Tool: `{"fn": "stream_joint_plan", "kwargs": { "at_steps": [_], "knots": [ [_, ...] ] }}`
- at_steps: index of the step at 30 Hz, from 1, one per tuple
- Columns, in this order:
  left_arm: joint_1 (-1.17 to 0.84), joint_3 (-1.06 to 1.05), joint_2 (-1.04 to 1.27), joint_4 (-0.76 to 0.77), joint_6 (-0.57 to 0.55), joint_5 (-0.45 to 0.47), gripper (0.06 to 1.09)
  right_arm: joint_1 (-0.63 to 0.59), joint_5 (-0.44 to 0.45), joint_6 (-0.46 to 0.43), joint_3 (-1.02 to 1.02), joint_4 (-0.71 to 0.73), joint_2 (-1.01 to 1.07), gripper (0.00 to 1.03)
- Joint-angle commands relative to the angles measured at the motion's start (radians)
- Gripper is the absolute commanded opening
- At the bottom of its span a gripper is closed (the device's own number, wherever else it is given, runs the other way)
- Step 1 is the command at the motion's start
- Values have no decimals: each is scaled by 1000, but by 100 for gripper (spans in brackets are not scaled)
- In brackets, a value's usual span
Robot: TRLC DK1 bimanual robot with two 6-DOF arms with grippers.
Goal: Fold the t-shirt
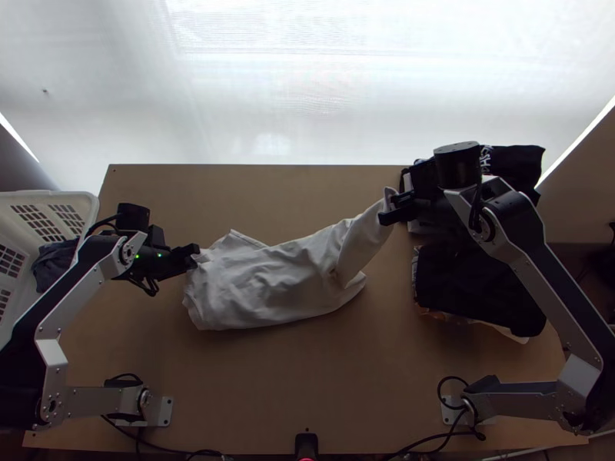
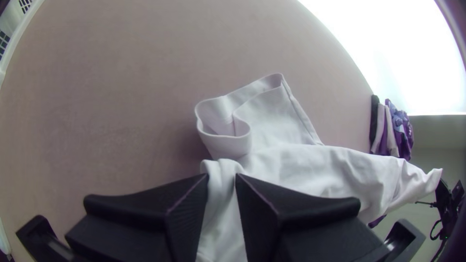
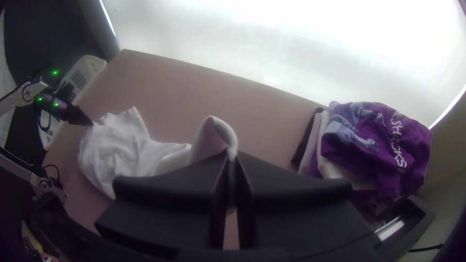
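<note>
My t-shirt (image 1: 269, 284) lies across the middle of the surface (image 1: 300, 376), its long axis running from left to right and slanting towards the far edge at the right. The left part is broad and bunched; the right part narrows to a raised, pointed tip.

I have both ends pinched. My left gripper (image 1: 192, 257) has its jaws clenched on a gathered bit of the left end, and my right gripper (image 1: 388, 208) has its jaws closed on the tip, lifted so that the cloth slopes up to it.

The fabric is white, soft and matt, full of shallow wrinkles. Beside my left jaws a hemmed opening (image 2: 225, 141) curls into a rounded loop – its stitched edge running on to a squarish corner.

The surface is smooth, light wood. To the right sit a dark garment with pale lettering (image 1: 523, 159) and, nearer, a broad black folded cloth (image 1: 477, 288). At the left is a white basket (image 1: 84, 201) with slotted walls – dark, crumpled fabric (image 1: 52, 265) inside.
</note>
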Motion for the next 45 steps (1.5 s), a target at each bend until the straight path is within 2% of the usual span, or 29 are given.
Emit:
{"fn": "stream_joint_plan", "kwargs": {
  "at_steps": [1,2,3,11,19,21,24,30,34,45],
  "knots": [
    [7,-20,2,22,11,-1,35,0,2,0,-2,0,-2,3],
    [7,-23,7,22,8,-4,28,0,2,0,-2,0,-3,3],
    [8,-23,11,26,0,-25,10,0,2,0,0,0,-3,3],
    [48,-7,-87,37,22,-41,9,-26,0,0,84,-3,3,3],
    [96,214,-351,106,-170,-21,9,-101,2,33,143,-14,6,3],
    [119,237,-398,183,-236,2,9,-132,0,52,144,-14,-5,3],
    [140,270,-441,249,-270,1,9,-176,0,59,153,-16,-26,3],
    [243,290,-427,249,-348,1,9,-297,0,81,212,-20,-71,3],
    [307,355,-434,244,-359,2,9,-354,-12,81,253,-3,-126,3],
    [314,547,-447,235,-388,-1,9,-282,-26,33,341,104,-232,3]
  ]
}}
